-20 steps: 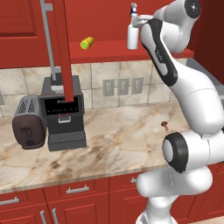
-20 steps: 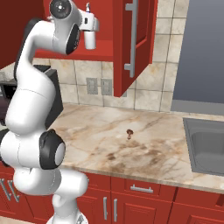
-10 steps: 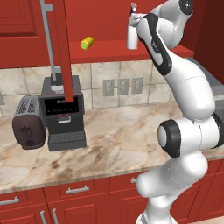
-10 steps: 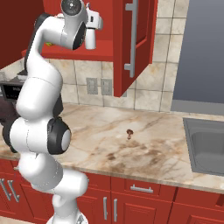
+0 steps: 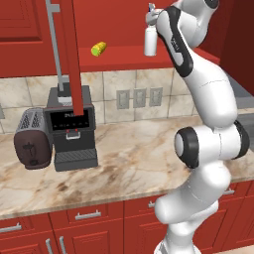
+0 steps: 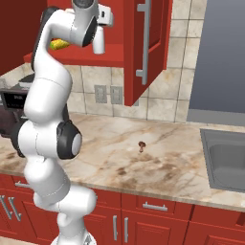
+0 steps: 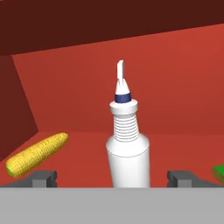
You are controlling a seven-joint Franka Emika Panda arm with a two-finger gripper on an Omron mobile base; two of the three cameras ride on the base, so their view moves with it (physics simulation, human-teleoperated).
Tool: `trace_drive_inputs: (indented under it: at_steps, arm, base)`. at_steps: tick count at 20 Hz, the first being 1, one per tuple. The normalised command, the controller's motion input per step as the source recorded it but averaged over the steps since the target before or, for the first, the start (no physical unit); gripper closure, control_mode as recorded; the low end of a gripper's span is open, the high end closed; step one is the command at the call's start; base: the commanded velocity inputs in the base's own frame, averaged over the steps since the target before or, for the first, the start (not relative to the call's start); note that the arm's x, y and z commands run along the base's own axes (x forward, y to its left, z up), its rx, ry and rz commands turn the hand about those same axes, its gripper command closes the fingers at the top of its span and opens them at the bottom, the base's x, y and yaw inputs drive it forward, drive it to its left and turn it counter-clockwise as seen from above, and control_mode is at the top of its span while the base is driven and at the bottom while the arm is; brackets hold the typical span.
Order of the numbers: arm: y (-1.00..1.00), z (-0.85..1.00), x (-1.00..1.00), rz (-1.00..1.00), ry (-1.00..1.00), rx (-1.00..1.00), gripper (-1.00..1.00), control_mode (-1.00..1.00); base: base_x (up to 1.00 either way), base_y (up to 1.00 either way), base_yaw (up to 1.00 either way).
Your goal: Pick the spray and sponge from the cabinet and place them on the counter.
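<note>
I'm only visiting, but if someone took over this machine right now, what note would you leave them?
Claw: open, holding nothing, its tips still short of the spray.
Spray: upright on the cabinet shelf.
Sponge: green corner at the hand view's right edge, on the same shelf. A corn cob lies on the spray's other side.
Done: arm raised to the shelf.
Left: grip the spray, set it on the counter, then the sponge.

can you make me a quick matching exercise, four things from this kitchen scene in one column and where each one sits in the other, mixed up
Things:
1. spray
2. corn cob
3. coffee machine
4. sink

Places:
A. on the counter beside the toaster
B. upright on the cabinet shelf, ahead of the open gripper fingertips
C. set into the counter at the far right
D. lying on the cabinet shelf

Pairs: 1-B, 2-D, 3-A, 4-C
</note>
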Motion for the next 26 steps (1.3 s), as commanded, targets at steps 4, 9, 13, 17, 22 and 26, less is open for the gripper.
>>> trace_drive_inputs:
  at_steps: [4,9,13,17,22,26]
  arm:
    - [-0.01,0.00,0.08,0.02,0.00,0.00,-1.00,-1.00]
    - [0.00,-0.01,0.14,0.02,0.00,0.00,-1.00,-1.00]
    - [0.00,-0.05,0.30,0.02,0.00,0.00,-1.00,-1.00]
    - [-0.04,-0.17,0.41,0.02,0.00,0.00,-1.00,-1.00]
    - [-0.03,0.00,0.27,0.00,0.00,0.00,-1.00,-1.00]
    - [-0.01,0.00,0.24,0.00,0.00,0.00,-1.00,-1.00]
  base:
    - [0.00,0.00,0.00]
    - [0.00,0.00,0.00]
    - [0.00,0.00,0.00]
    - [0.00,0.00,0.00]
    - [0.00,0.00,0.00]
    - [0.00,0.00,0.00]
